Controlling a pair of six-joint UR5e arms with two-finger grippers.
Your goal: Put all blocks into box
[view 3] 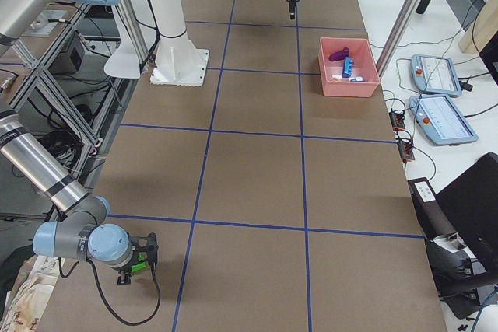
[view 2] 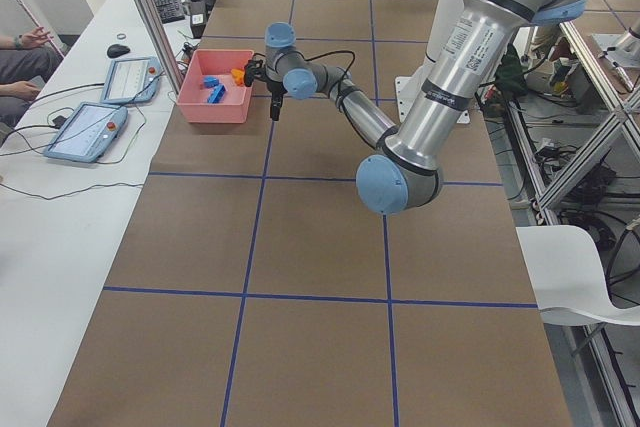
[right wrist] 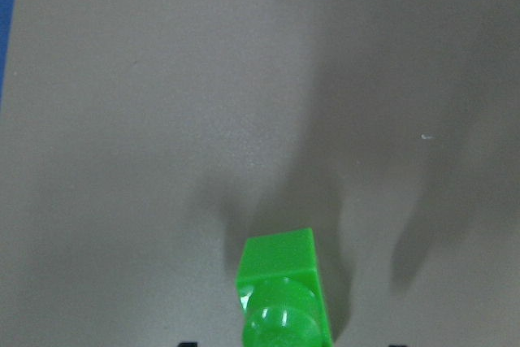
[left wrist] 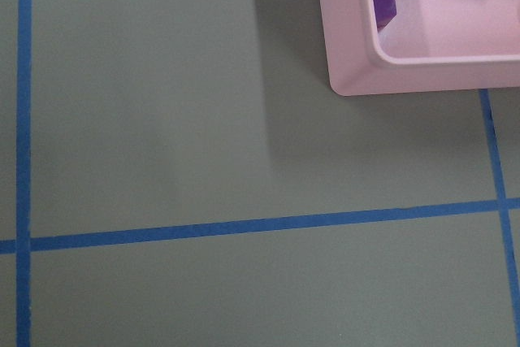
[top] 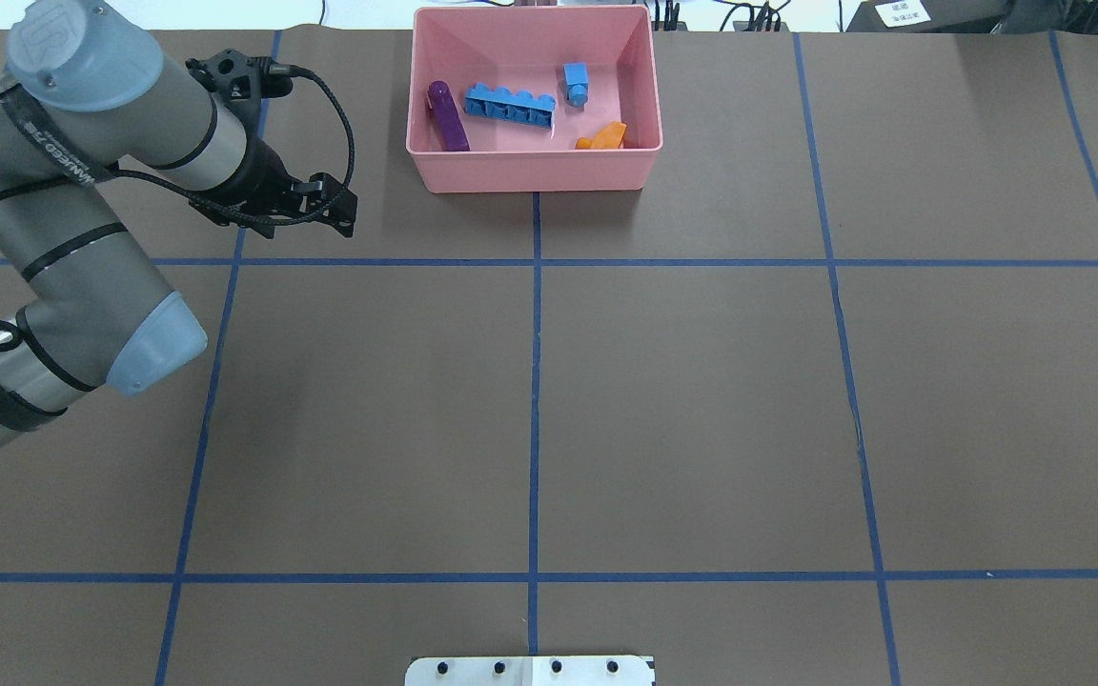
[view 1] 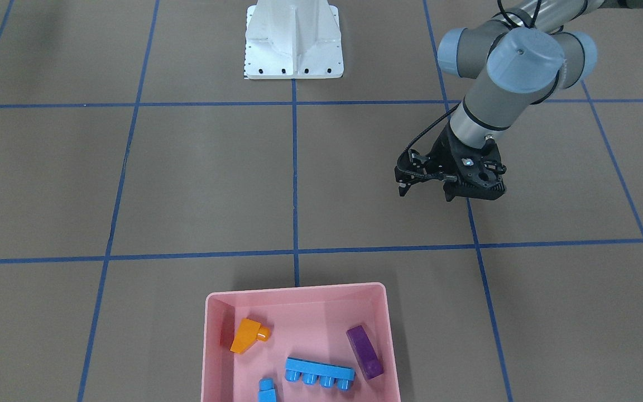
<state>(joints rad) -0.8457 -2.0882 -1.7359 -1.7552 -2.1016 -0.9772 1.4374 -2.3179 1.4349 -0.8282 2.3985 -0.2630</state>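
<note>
Four blocks lie in the pink box (view 1: 294, 288), all apart: orange block (view 1: 248, 335), small blue block (view 1: 267, 389), long blue block (view 1: 318, 373), purple block (view 1: 365, 352). Left claw (view 1: 426, 194) hangs over bare bench (view 1: 198, 178), fingers spread wide, nothing between them. Box is near that claw, off to its right and a bit farther forward, not touching. Purple block is the one nearest the claw. Green block (right wrist: 283, 294) is outside the box, right at the right claw (view 3: 145, 257), stud facing the wrist camera, well apart from the box. Right claw shows only in side views, still open, not gripping yet.
</note>
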